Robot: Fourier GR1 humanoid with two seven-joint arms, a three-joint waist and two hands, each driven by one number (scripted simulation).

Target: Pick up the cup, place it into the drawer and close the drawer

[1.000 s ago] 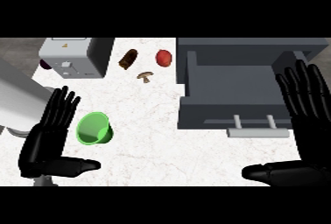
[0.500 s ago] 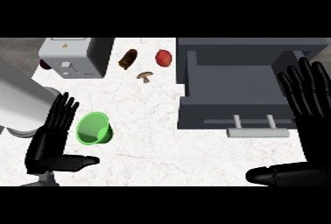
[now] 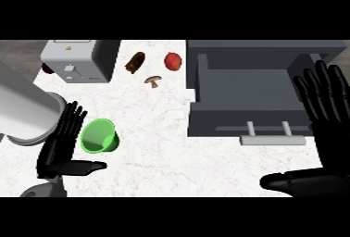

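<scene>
Your cup [image 3: 100,135], green, sits on the counter [image 3: 171,157] at about 8 o'clock from centre, tilted so its mouth shows, well apart from the drawer [image 3: 246,90]. Your left hand [image 3: 60,149] is at the cup's 8 o'clock, just beside it, fingers straight and spread, thumb out toward 3 o'clock; contact can't be judged. The drawer stands open at 2 o'clock, its handle [image 3: 271,131] facing 6 o'clock. Your right hand [image 3: 327,134] rests at 4 o'clock by the view's edge, fingers straight up and apart, holding nothing, overlapping the drawer's right side. A grey box [image 3: 71,60] is at 10 o'clock. Near 12 o'clock lie a brown item [image 3: 135,62], a red item [image 3: 173,61] and a mushroom [image 3: 153,81].
</scene>
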